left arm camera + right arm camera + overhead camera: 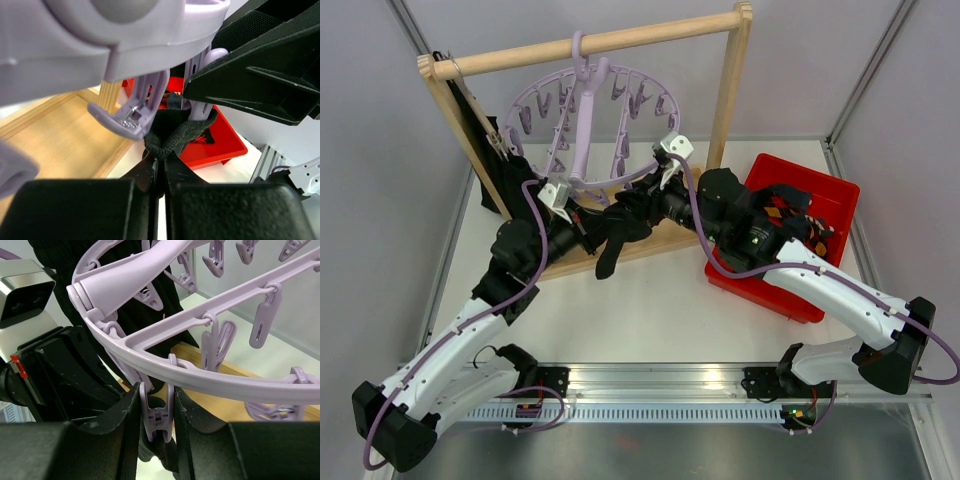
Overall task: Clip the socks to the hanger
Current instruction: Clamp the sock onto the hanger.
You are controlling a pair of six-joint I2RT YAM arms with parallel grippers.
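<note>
The pale-lilac round hanger [584,130] hangs by its hook from the wooden rail [600,42]. My left gripper [597,222] is shut on the edge of a plain black sock [610,250] and holds it up under the ring's near rim. In the left wrist view the gripper [162,161] pinches the sock's cuff [172,137] right beside a lilac clip [134,112]. My right gripper [157,415] is shut on a hanging clip [157,412] and squeezes its handles; black sock fabric [162,452] sits at the clip's lower mouth. It also shows from above [645,205].
A red bin [825,190] at the right holds more socks [785,215], some argyle. The wooden frame's base [665,238] lies under both grippers, its right post [730,90] stands close by. A black cloth [485,150] hangs on the frame's left side.
</note>
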